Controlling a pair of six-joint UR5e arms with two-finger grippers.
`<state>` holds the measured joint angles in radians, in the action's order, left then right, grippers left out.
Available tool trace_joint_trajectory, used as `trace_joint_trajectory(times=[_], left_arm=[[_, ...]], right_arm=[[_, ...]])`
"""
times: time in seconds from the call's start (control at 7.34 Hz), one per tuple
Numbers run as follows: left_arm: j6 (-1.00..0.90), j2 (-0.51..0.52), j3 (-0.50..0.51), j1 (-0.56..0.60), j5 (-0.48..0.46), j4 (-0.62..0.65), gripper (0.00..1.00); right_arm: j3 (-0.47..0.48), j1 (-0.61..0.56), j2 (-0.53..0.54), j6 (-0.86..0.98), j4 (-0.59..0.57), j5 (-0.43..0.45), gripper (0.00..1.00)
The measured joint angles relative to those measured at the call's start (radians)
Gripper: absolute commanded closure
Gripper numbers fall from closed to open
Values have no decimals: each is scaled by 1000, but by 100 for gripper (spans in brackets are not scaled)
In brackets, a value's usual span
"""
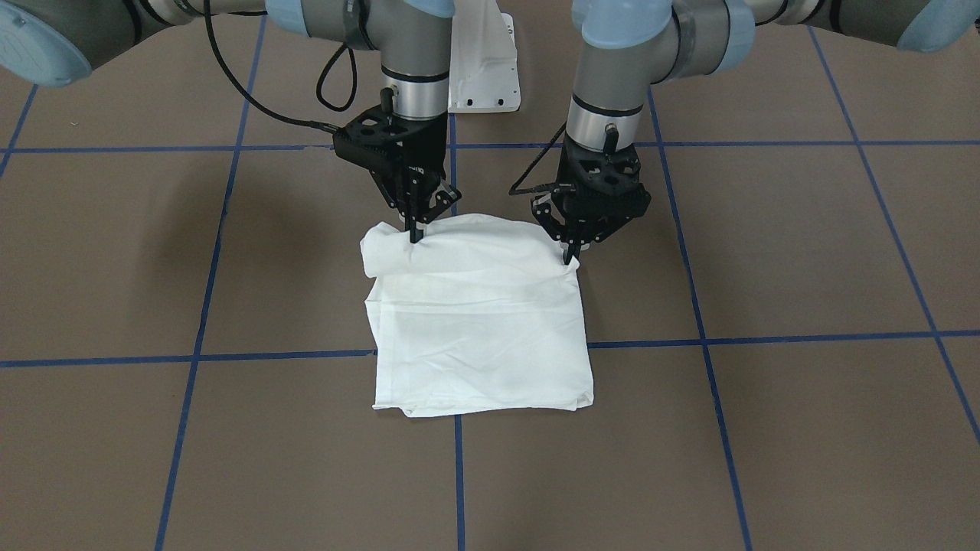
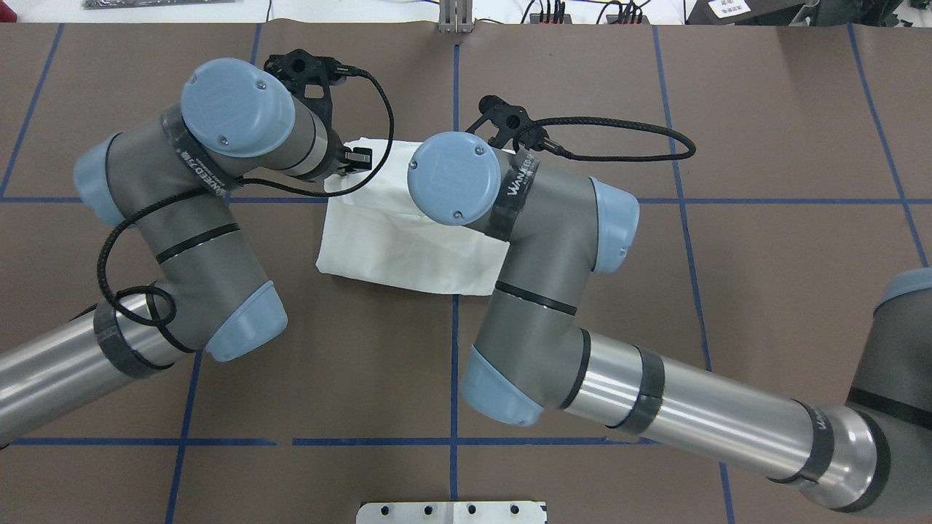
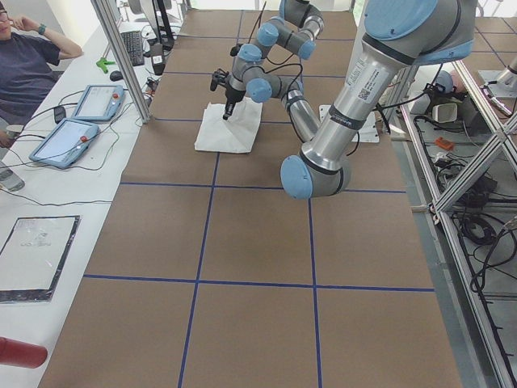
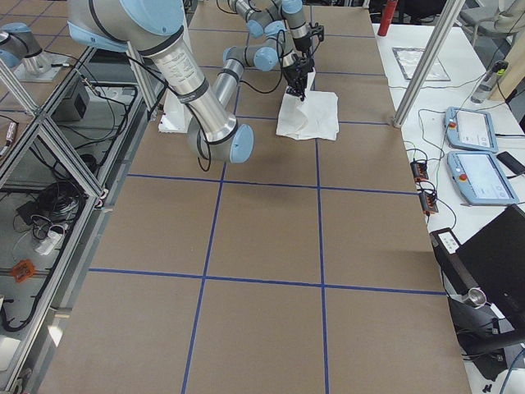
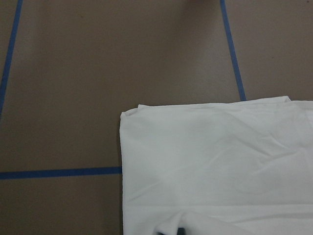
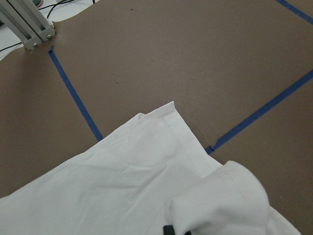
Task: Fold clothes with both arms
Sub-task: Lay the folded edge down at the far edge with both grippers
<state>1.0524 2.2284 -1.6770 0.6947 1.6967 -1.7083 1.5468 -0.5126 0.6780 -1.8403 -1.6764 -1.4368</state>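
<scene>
T-shirt [image 2: 408, 244] partly hidden beneath right arm [image 2: 531, 240] overhead.

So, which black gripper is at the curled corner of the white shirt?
The black right gripper, on the front view's left: the white cotton shirt curls there, while the corner at the left gripper is pinched and held up.

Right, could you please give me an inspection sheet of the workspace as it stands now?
Surface: brown table with a blue tape grid.
Job's things: white T-shirt folded to a rectangle, robot-side edge raised at the grippers.
Clutter: nothing seen.
Grippers: left gripper and right gripper each pinch that edge, near its ends.
Cables: black cables loop at both wrists.
Surroundings: two tablets and a seated person at a side bench.
</scene>
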Motion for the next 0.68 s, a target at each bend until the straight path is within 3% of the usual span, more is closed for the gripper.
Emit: trace_joint_trajectory(times=[0.41, 0.54, 0.68], left_arm=[[-50, 100, 275, 49, 0, -171, 100], [-72, 134, 362, 66, 0, -221, 90], [-86, 156, 426, 77, 8, -264, 1]], right_arm=[[-197, -46, -83, 27, 96, -5, 100], [-241, -58, -90, 40, 133, -9, 100], [-274, -69, -92, 61, 163, -11, 1]])
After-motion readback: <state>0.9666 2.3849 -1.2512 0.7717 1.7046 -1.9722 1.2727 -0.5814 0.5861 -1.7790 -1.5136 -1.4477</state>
